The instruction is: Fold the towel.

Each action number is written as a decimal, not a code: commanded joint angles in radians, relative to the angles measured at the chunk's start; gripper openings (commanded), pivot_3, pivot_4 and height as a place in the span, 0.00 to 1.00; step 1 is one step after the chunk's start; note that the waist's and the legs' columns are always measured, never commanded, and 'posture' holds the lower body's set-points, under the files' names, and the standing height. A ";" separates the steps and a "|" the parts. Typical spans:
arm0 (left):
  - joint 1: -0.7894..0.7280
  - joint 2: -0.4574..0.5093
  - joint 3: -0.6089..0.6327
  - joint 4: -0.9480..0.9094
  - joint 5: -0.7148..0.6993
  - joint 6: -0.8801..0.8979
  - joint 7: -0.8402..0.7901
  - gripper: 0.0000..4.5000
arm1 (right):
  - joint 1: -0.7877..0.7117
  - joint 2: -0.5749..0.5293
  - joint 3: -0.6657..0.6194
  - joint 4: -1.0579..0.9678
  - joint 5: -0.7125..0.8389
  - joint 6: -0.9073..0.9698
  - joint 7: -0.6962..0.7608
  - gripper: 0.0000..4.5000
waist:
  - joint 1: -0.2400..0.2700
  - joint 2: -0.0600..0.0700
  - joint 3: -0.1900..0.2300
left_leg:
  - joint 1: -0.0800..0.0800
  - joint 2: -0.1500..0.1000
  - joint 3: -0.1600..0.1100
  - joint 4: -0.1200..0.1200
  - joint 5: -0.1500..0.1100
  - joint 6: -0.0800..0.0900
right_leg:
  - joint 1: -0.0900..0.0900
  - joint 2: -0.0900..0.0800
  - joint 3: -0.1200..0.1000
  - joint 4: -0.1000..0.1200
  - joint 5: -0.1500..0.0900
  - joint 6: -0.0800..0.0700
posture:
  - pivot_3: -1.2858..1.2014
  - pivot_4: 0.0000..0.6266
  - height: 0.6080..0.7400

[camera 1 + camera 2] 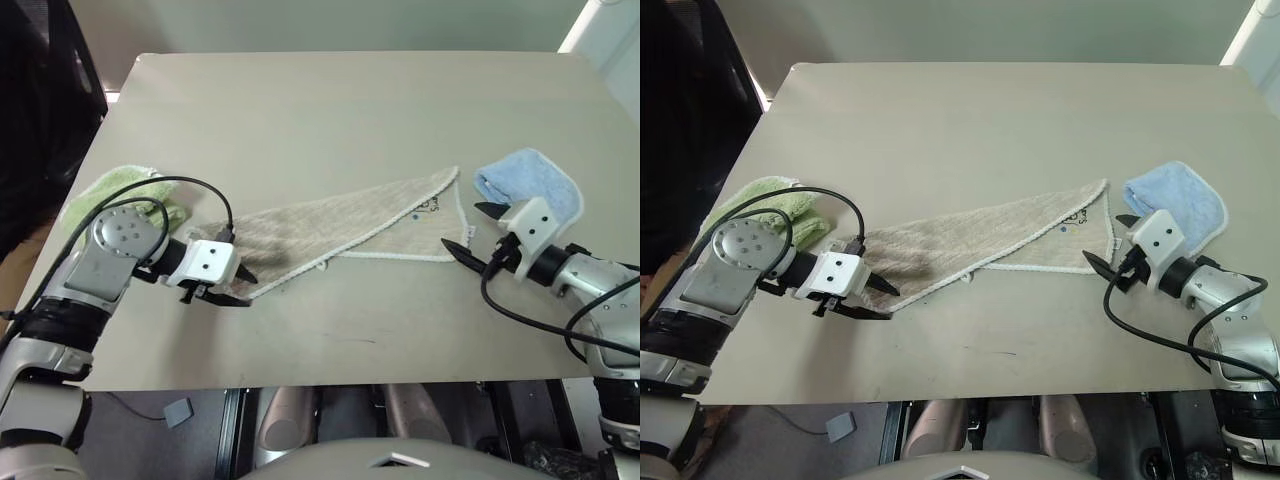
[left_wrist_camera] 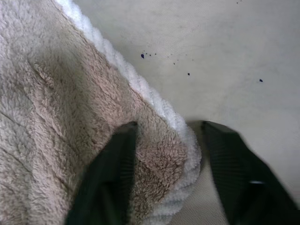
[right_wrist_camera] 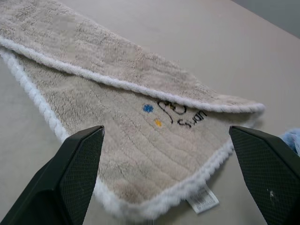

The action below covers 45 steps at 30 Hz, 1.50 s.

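Left hand (image 1: 232,288), fingers astride but not yet clamped on the near corner of the tan towel (image 1: 350,232). White-edged, folded diagonally, it stretches across the surface (image 1: 330,110) to the right hand (image 1: 478,232), fingers wide apart. Beyond lies bare surface.

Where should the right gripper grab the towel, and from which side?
Probably the far right corner, the tip of the towel's folded-over flap. It lies flat, so the open right gripper could come in low from the robot's right, one finger slipping under the edging.
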 commanded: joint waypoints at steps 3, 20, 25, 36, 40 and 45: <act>-0.010 0.009 0.003 0.042 0.027 -0.031 -0.037 0.06 | -0.021 -0.022 -0.036 -0.029 -0.008 -0.029 -0.010 1.00 | -0.005 0.001 -0.001 | 0.000 0.000 0.000 0.000 0.000 0.000 | 0.000 0.001 0.000 0.000 0.000 0.000 | 0.52 0.24 0.97; 0.103 0.102 0.197 -0.153 -0.122 0.201 0.039 0.00 | -0.310 -0.086 0.115 0.333 -0.247 -0.323 -0.009 1.00 | -0.011 0.003 -0.002 | -0.012 0.000 0.001 0.000 -0.001 -0.001 | -0.013 0.001 0.000 -0.002 0.001 -0.005 | 0.52 0.24 0.97; 0.145 0.100 0.223 -0.197 -0.120 0.229 0.071 0.00 | -0.471 -0.077 0.207 0.647 -0.376 -0.585 -0.040 1.00 | -0.012 0.003 -0.002 | -0.012 0.000 0.001 -0.001 -0.001 0.000 | -0.015 0.000 -0.001 -0.001 0.002 -0.006 | 0.52 0.24 0.97; 0.205 0.105 0.255 -0.263 -0.130 0.264 0.100 0.00 | -0.788 -0.046 0.433 1.165 -0.716 -0.983 -0.291 1.00 | -0.019 0.004 -0.001 | -0.011 0.001 0.001 -0.001 -0.001 0.000 | -0.016 0.000 -0.002 0.001 0.008 -0.005 | 0.52 0.24 0.97; 0.221 0.103 0.262 -0.276 -0.130 0.271 0.109 0.00 | -0.847 -0.033 0.492 1.247 -0.800 -1.051 -0.380 1.00 | -0.019 0.004 -0.001 | -0.011 0.002 0.001 -0.001 -0.001 0.000 | -0.017 0.000 -0.002 0.002 0.008 -0.005 | 0.52 0.24 0.97; 0.232 0.100 0.265 -0.283 -0.130 0.275 0.117 0.00 | -0.887 -0.029 0.553 1.301 -0.894 -1.109 -0.491 0.96 | -0.019 0.004 -0.001 | -0.011 0.002 0.001 -0.001 -0.001 0.000 | -0.017 0.000 -0.002 0.002 0.008 -0.005 | 0.52 0.24 0.97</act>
